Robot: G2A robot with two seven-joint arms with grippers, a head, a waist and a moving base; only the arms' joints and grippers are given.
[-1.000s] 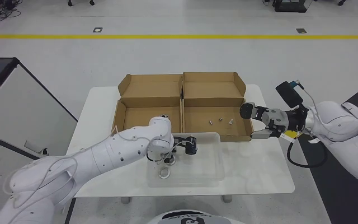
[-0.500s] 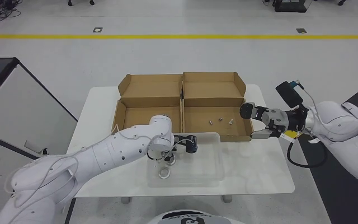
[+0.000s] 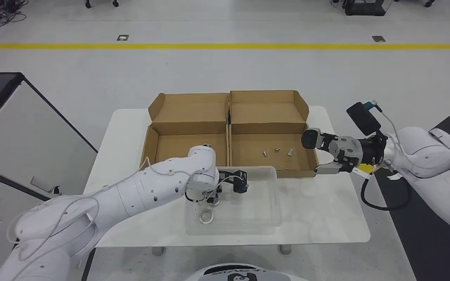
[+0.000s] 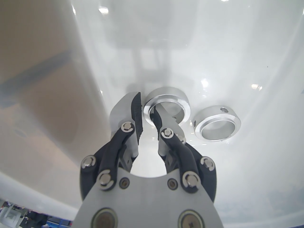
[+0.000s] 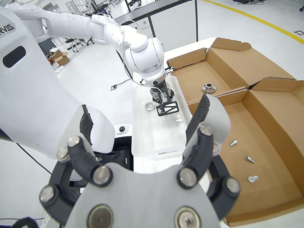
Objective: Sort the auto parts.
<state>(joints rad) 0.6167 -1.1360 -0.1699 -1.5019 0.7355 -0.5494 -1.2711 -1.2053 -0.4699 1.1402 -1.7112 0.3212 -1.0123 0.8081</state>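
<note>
My left gripper is low inside the clear plastic tray. One finger is outside and one inside a silver metal ring, closing on its wall. A second silver ring lies right beside it on the tray floor. From above, the left gripper is in the tray's left half, with the loose ring just in front of it. My right gripper hangs open with nothing between its fingers, just outside the right cardboard box.
Two open cardboard boxes stand side by side behind the tray. The left box holds a metal flange. The right box holds three small bolts. The tray's right half is bare.
The left wrist has shifted very slightly over the tray. The right arm has stayed still.
</note>
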